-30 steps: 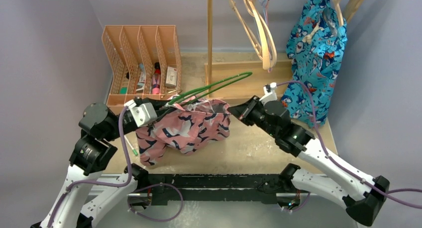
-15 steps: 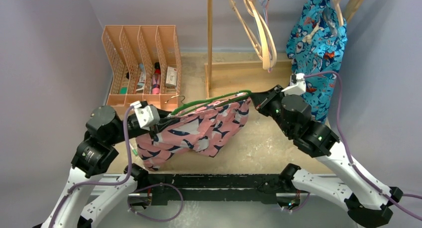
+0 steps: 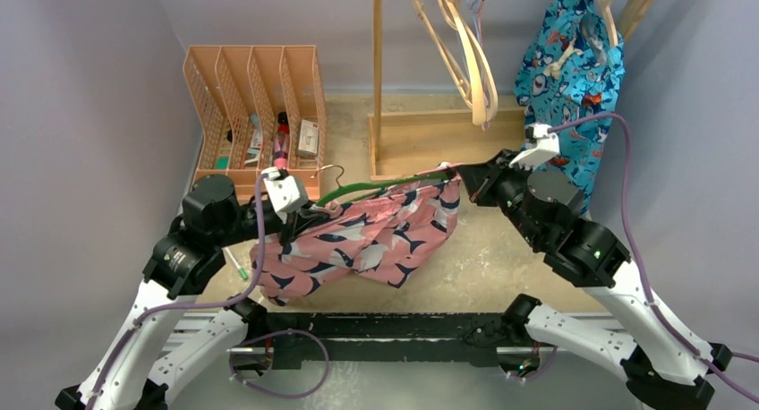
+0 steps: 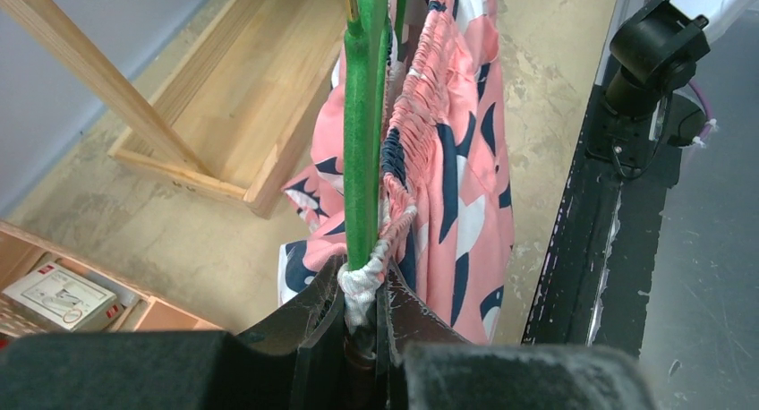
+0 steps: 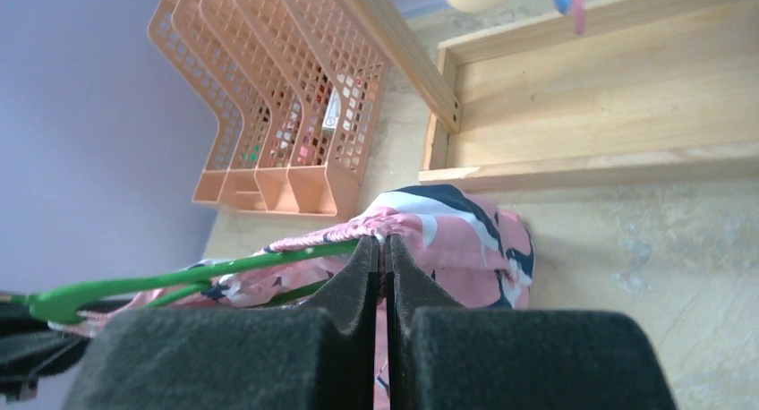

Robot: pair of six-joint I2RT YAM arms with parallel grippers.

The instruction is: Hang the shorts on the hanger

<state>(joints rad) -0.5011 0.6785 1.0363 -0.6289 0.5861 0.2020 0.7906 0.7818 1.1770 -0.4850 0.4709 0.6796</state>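
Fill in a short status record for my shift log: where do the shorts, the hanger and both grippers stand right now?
shorts: pink, shark print, stretched between the two grippers, the rest hanging below
hanger: green, held roughly level along the waistband
left gripper: shut on the hanger at its hook end, white drawstring pinched in too
right gripper: shut on the shorts' waistband at the hanger's other end
task: shorts not yet clearly on the hanger
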